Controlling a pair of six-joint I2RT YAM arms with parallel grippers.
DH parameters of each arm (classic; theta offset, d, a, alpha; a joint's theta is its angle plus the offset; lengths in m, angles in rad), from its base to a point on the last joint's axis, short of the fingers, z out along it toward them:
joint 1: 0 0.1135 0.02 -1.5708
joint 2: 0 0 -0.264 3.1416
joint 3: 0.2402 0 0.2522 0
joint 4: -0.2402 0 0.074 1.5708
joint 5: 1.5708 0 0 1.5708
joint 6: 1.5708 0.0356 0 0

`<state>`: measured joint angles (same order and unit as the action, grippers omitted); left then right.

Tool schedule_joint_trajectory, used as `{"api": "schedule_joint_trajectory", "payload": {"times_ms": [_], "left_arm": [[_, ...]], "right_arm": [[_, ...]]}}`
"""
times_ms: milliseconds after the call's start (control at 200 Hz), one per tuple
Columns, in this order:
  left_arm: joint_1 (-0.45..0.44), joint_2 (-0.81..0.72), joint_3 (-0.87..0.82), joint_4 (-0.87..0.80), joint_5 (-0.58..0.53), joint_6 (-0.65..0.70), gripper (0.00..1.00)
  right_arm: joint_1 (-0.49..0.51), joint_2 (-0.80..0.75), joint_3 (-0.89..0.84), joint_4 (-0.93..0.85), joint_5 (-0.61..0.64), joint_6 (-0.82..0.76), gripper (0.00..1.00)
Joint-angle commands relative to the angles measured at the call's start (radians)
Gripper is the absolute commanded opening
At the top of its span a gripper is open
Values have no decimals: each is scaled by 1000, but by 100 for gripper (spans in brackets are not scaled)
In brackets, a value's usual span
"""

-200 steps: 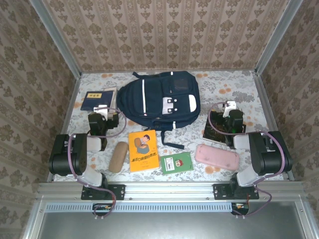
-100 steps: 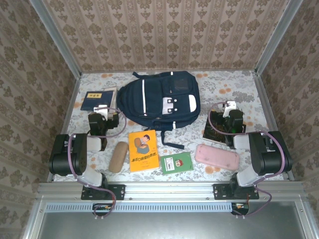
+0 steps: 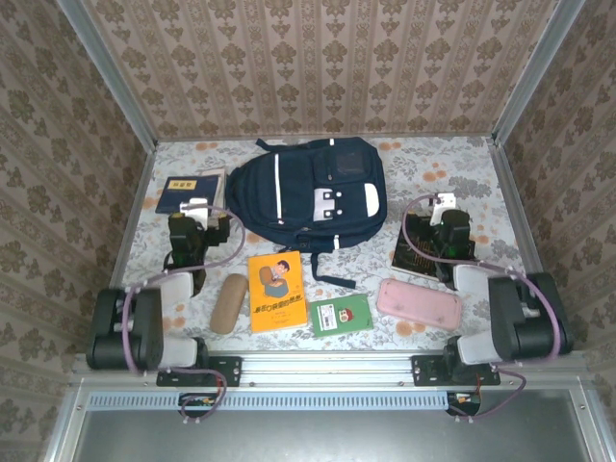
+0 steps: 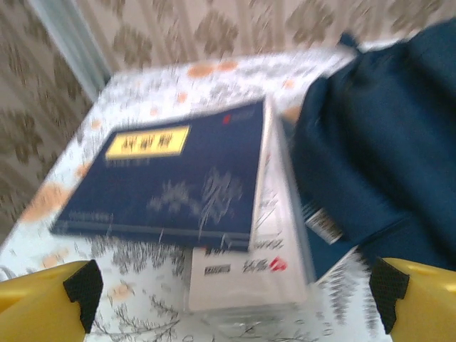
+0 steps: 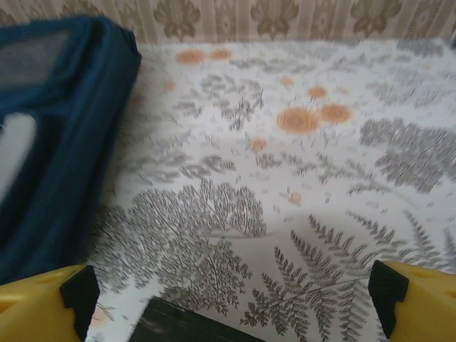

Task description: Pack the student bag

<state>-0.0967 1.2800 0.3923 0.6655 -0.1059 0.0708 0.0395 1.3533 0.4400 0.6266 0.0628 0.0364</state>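
1. Early days: the bag [image 3: 308, 192] lies flat at the back middle. It looks zipped, but that's hard to tell.
2. Left gripper [image 4: 235, 285] and right gripper [image 5: 231, 288] are both spread wide and empty. The left one faces the blue book [image 4: 164, 178].
3. Next up: probably getting the bag open.

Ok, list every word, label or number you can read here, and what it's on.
None reads clearly.
Yellow label on navy book: characters, blurred.
White booklet: print and red logo, blurred.
Orange book: title too small.
Green card: too small.
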Motion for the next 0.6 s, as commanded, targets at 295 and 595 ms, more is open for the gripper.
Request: {"api": "schedule_joint_trajectory", "payload": {"times_ms": [295,595], "left_arm": [[-505,-364,431,-730,-180,-3,100],[-456,-34,897,-1458,-98,-379,100]], "right_arm": [[448,-405,391,-610,147,-53,100],[514,-268,865,-1222,301,292,100]]}}
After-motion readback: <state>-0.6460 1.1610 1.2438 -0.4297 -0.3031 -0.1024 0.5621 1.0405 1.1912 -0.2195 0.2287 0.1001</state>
